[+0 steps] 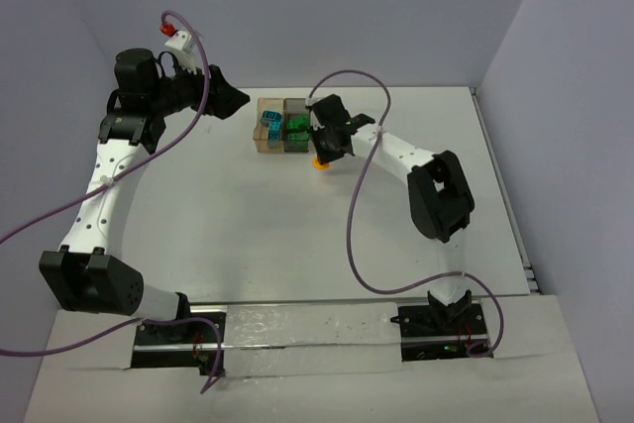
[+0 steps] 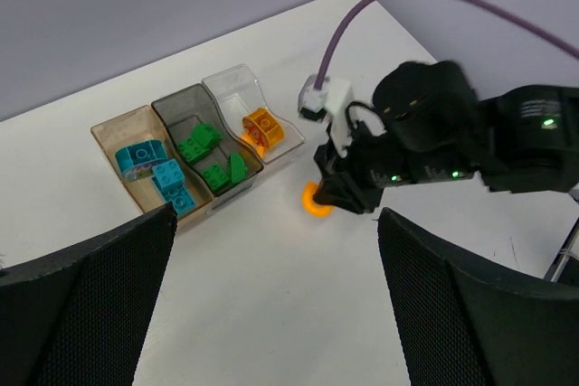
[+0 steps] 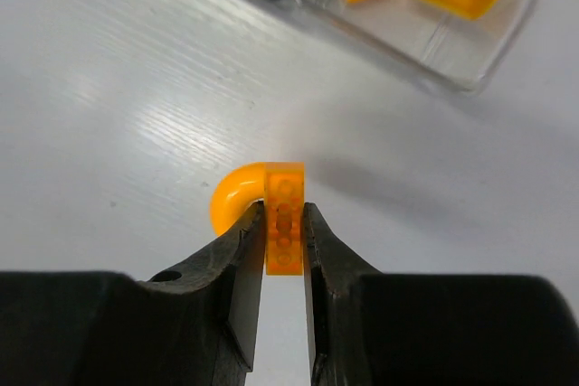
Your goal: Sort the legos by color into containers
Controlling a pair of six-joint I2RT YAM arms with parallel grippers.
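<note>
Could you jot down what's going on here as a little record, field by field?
Right tool: shut on curved orange plastic brick
Left tool: open, holding nothing
Brown-tinted plastic box: teal bricks
Smoky grey plastic box: green bricks
Clear plastic box: orange bricks
Position of held brick: outside the boxes, nearest the clear one

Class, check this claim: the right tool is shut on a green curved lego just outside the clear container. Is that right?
No: the curved lego is orange, not green. In the right wrist view the right tool is shut on it just outside the clear container.
</note>
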